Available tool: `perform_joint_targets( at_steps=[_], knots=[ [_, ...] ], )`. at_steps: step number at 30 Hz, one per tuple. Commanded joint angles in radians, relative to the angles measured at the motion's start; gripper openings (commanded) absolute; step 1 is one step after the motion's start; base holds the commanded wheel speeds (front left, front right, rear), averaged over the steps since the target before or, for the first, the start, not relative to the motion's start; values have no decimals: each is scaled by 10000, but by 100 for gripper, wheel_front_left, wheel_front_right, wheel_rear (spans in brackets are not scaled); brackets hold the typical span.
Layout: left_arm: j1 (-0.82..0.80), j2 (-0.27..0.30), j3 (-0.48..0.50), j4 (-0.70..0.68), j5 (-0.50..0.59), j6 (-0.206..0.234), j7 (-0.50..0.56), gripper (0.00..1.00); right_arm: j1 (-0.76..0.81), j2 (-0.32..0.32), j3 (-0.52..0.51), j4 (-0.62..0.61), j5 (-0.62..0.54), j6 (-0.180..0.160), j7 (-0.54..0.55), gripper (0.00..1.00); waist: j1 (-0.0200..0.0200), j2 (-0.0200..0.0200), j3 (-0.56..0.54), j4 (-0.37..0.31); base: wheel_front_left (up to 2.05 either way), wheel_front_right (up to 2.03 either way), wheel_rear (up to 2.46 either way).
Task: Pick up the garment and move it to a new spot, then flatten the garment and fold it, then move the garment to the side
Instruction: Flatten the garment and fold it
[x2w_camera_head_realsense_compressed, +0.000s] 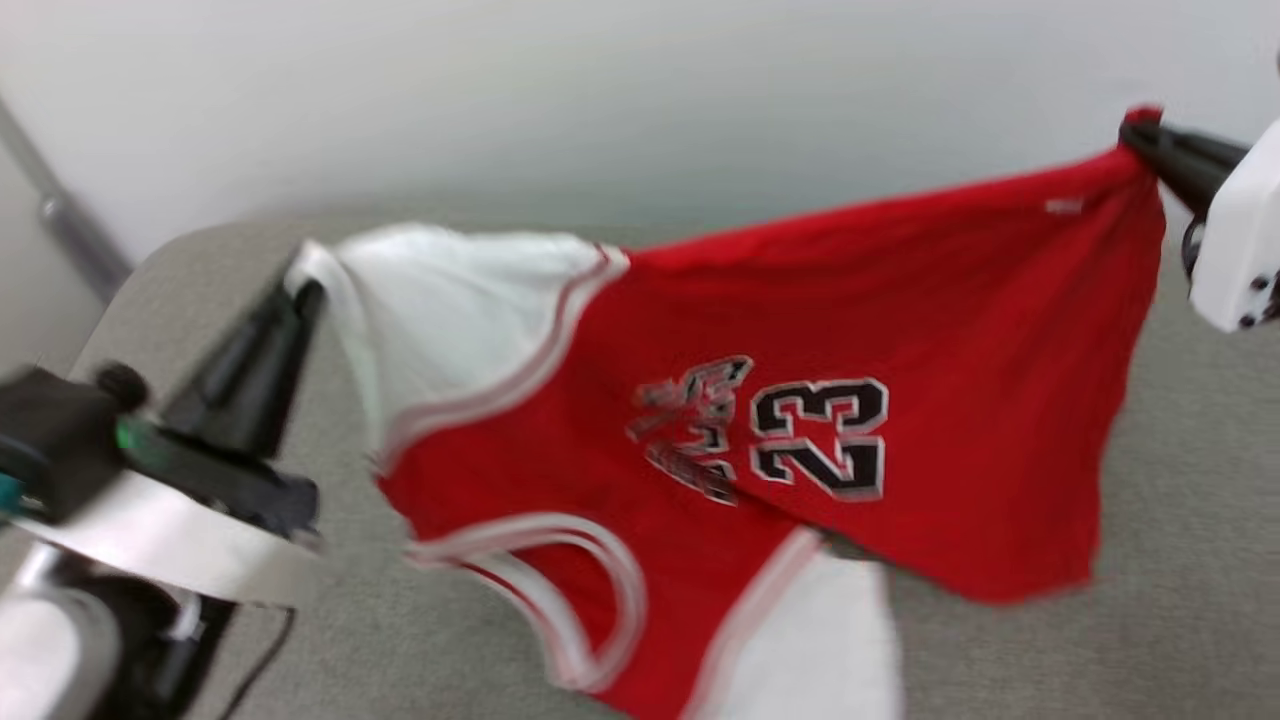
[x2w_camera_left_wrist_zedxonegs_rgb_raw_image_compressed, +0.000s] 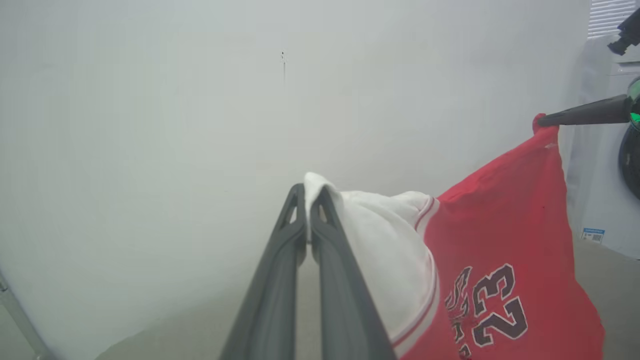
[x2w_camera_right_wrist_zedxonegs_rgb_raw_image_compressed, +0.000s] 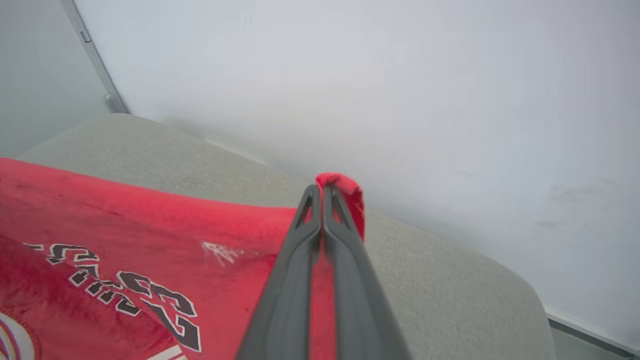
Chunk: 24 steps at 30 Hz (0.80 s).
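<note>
**Shirt aloft, folding yet to come**

We hold the garment (x2w_camera_head_realsense_compressed: 900, 300) stretched in the air above the grey table (x2w_camera_head_realsense_compressed: 1200, 450), its red body and "23" print facing us. The collar and one white sleeve sag low; whether they brush the table we cannot tell. Our left fingers (x2w_camera_head_realsense_compressed: 298, 305) are pinched together on the other white sleeve, our right fingers (x2w_camera_head_realsense_compressed: 1165, 150) on a red hem corner. By our reading the pick-up is done; setting down at a new spot, flattening, folding and the move aside all remain. A pale wall (x2w_camera_head_realsense_compressed: 600, 100) stands close behind the table, a metal rail (x2w_camera_head_realsense_compressed: 60, 220) at its left, a white appliance (x2w_camera_left_wrist_zedxonegs_rgb_raw_image_compressed: 595, 200) beyond the right fingers. We judge the wall's closeness the chief limit on a wide spread.
</note>
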Motion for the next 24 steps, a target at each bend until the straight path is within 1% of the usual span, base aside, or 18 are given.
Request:
perform_joint_targets(
  at_steps=[1, 6, 10, 14, 18, 21, 22, 24],
  knots=[
    [-318, 126, 287, -166, -91, 56, 15, 0, -250, 2, -100, -245, 53, -4, -60, 0, 0, 0, -265, -425, 0, 0, 0],
    [-1366, 546, 1239, -454, -286, 75, 76, 0, -806, 229, -551, -1104, 147, -5, -96, 0, 0, 0, -347, -959, 0, 0, 0],
    [-2225, 827, 1806, -621, -344, 37, 148, 0, -1124, 461, -843, -1686, 81, -4, -86, 0, 0, 0, -337, -1314, 0, 0, 0],
    [-3055, 998, 2258, -636, -407, 140, 264, 0, -1285, 686, -1060, -2267, 17, -4, -30, 0, 0, 0, -283, -1623, 0, 0, 0],
    [-3757, 1176, 2520, -579, -308, 209, 393, 0, -1306, 908, -1262, -2732, -73, -4, -15, 0, 0, 0, -188, -1868, 0, 0, 0],
    [-4286, 1305, 2598, -539, -293, 180, 543, 0, -1301, 1062, -1404, -3021, -123, -4, 92, 0, 0, 0, -26, -1996, 0, 0, 0],
    [-4848, 1361, 2642, -459, -292, 144, 663, 0, -1381, 1166, -1575, -3343, -181, -4, 166, 0, 0, 0, 288, -2060, 0, 0, 0],
    [-5213, 1396, 2582, -326, -250, 80, 729, 0, -1428, 1239, -1667, -3526, -260, -4, 173, 0, 0, 0, 567, -2074, 0, 0, 0]
  ],
)
